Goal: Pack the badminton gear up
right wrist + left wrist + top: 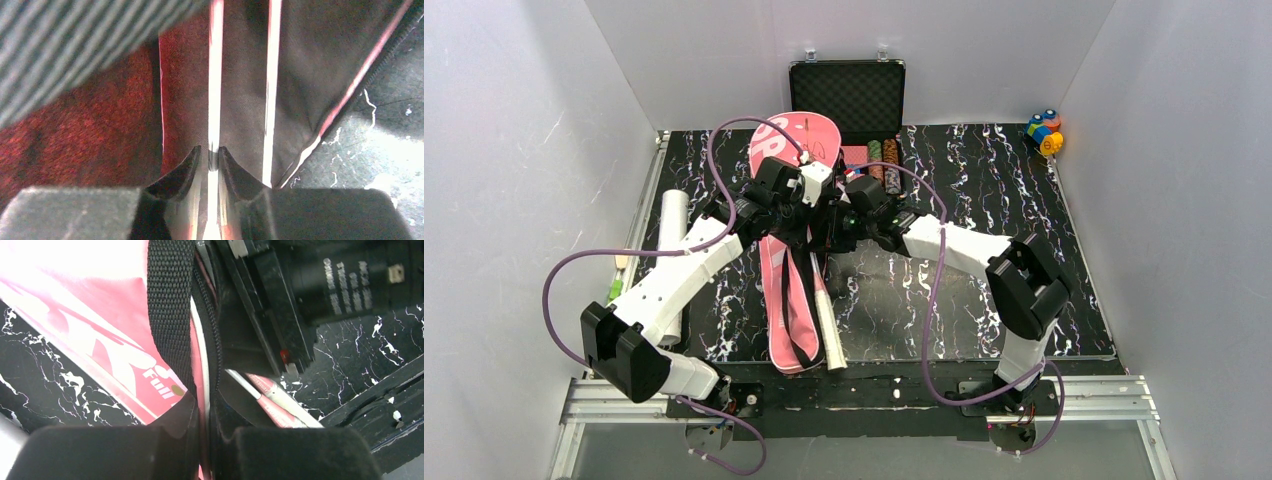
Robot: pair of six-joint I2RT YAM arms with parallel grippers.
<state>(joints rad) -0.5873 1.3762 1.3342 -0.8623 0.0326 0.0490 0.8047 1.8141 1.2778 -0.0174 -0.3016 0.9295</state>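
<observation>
Two arms: you have both working at one spot, over the middle of the pink racket cover (784, 290), which lies lengthwise on the table (984, 300).
White tube (672, 215): it lies along the left table edge, partly under your left arm, well apart from the cover and not yet packed.
Left gripper (206, 412): clamped tight on the cover's zip edge, just beside the black strap (170, 300). It seems to be holding the opening apart.
Rackets: a racket shaft (215, 75) and a second shaft (271, 75) run side by side over the cover's dark lining. A white handle (829, 335) pokes out at the cover's near end, close to the near table edge.
Right gripper (210, 152): jaws narrow, one on either side of the racket shaft. You cannot tell whether the pads press it or stand just off.
Step in hand: seating the rackets in the cover, by my reading.
Next move: probably slide the shafts deeper along the cover's length without pulling the zip edge from your left grip.
Shuttlecocks: none in view.
Room: your wrists are almost touching, so move one at a time. Bare table right of the cover gives space to back out. The poker chip case (846, 95) sits just behind the cover's head, and the small toy (1044, 132) is in the far right corner.
</observation>
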